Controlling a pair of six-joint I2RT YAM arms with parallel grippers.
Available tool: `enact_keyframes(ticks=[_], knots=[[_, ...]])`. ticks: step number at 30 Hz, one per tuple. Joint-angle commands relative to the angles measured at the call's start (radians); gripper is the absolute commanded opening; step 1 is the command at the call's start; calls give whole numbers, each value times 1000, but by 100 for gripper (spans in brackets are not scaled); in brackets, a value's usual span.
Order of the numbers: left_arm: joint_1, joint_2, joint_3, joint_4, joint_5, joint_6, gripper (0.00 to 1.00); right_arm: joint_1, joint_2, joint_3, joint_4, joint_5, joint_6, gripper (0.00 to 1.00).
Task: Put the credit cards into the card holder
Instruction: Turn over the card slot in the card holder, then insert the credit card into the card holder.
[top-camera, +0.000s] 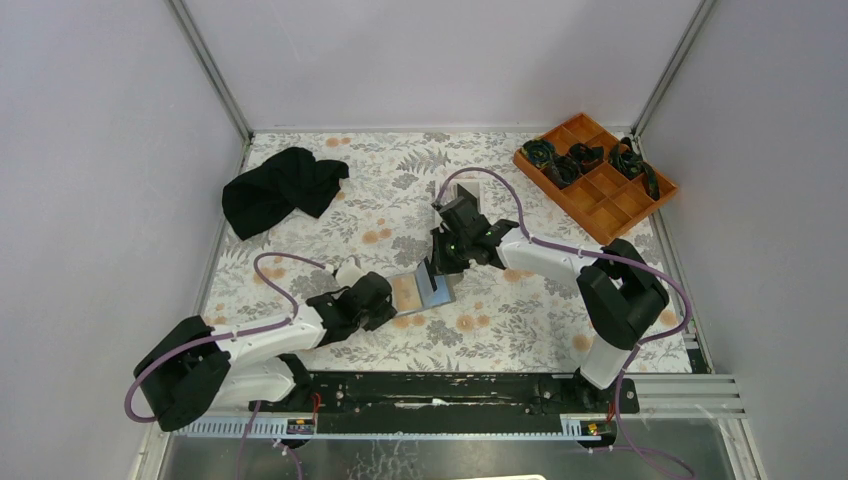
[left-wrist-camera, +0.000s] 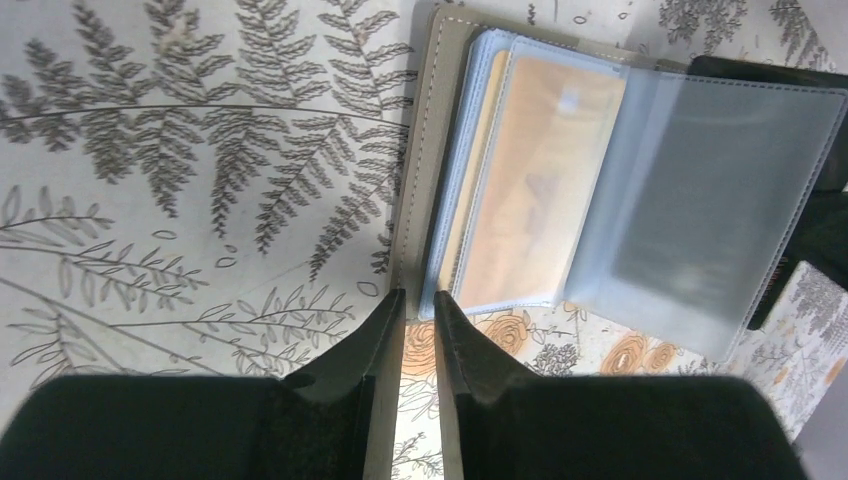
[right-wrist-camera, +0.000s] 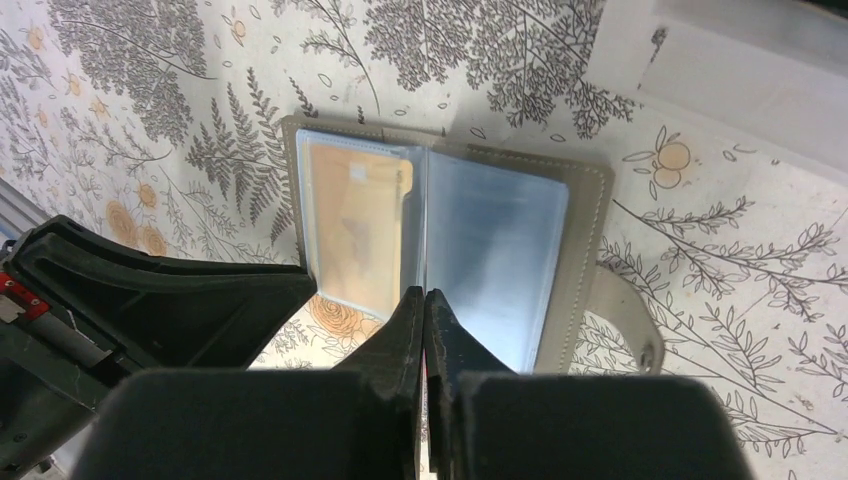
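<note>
The right gripper (right-wrist-camera: 425, 295) pinches a clear sleeve (left-wrist-camera: 700, 190) of the open card holder (right-wrist-camera: 590, 200). The left gripper (left-wrist-camera: 418, 298), at its nine o'clock, is barely parted; I cannot tell if it grips.

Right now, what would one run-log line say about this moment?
card holder: lying open | orange card: in left pocket | left gripper: at holder's edge | right gripper: shut on clear sleeve

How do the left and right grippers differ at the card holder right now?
The left gripper shows a narrow gap between its jaws; the right gripper is shut. The left sits at a corner of the card holder; the right sits at the outer edge of a raised clear sleeve. Both meet the open holder.
</note>
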Motion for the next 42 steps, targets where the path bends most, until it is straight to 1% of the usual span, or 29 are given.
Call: enact_keyframes(ticks=[1, 5, 9, 14, 20, 25, 26, 31, 38, 42], knots=[[1, -28, 21, -132, -47, 5, 24, 9, -17, 68, -17, 38, -46, 0], [1, -42, 53, -163, -59, 16, 25, 8, -9, 68, -12, 27, -46, 0], [1, -46, 79, -183, -60, 22, 29, 9, -13, 68, -13, 41, -53, 0], [1, -68, 94, -196, -67, 23, 35, 9, -25, 72, -30, 87, -71, 0], [1, -97, 106, -210, -84, 15, 38, 5, -49, 71, -48, 145, -88, 0], [1, -80, 116, -186, -81, 23, 38, -1, -62, 71, -63, 189, -98, 0], [1, -65, 119, -181, -80, 27, 38, 0, -92, 71, -66, 200, -101, 0], [1, -2, 126, -151, -70, 40, 36, -3, -132, 81, -77, 227, -111, 0], [1, 37, 105, -124, -56, 35, 33, -3, -147, 85, -82, 190, -107, 0], [1, 41, 88, -120, -57, 31, 33, -3, -143, 84, -80, 141, -93, 0]])
